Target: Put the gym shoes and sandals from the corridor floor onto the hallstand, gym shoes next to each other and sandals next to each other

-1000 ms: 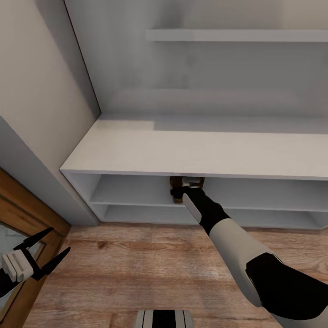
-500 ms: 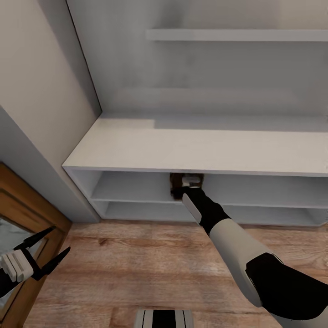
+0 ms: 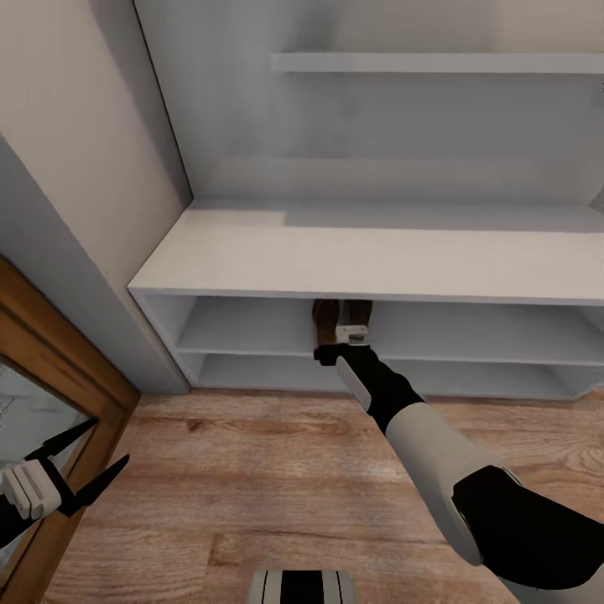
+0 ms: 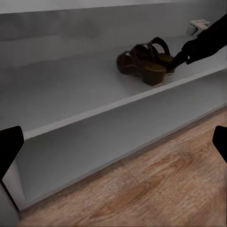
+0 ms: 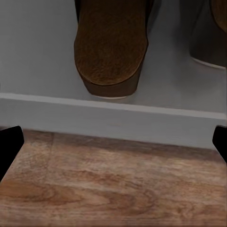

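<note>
right gripper [image 3: 338, 346], fingers spread, has drawn back from the 2 sandals [image 4: 144, 60] left side by side on the hallstand [image 3: 369, 260] upper tier, sandals seemingly done.

Soft, even, glare-free light; the hallstand [image 3: 369, 260] top is brightest, its tiers shaded beneath. Wrist views are dimmer, with blurred dark shapes at 4 and 8 o'clock.

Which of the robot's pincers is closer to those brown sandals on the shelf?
The right. The right pincer sits at the shelf edge right by the sandals; the left pincer hangs open far off, above the floor near the door.
</note>
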